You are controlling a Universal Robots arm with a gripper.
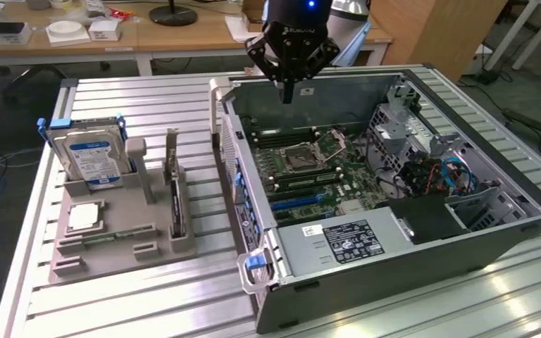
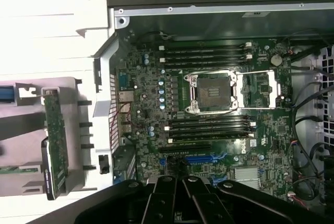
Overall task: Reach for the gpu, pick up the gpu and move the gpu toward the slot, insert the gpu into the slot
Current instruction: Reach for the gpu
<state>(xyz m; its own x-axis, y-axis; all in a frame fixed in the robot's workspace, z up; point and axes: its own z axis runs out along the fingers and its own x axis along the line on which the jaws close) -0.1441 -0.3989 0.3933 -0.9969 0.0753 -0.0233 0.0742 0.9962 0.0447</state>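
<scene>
GPU stands on edge in the grey holder on the slatted table, its silver bracket upright at one end, well apart from my pincer and untouched. I hang over the open case with my fingers pressed together and nothing between them, above the far part of the board, near the case's back wall.

From the outside camera, the holder sits lower than my pincer and off to the exterior view's left of it, beyond the case's side wall. A drive with a blue-white label stands in the same holder, farther from me than the GPU.

From my wrist, the GPU shows as a narrow green strip outside the case wall, away to one side of my pincer. The board spreads directly beneath me. Its socket lies open with black memory slots on both sides. A blue slot lies just beyond my fingertips, nearer to me than the socket and with no card in it
</scene>
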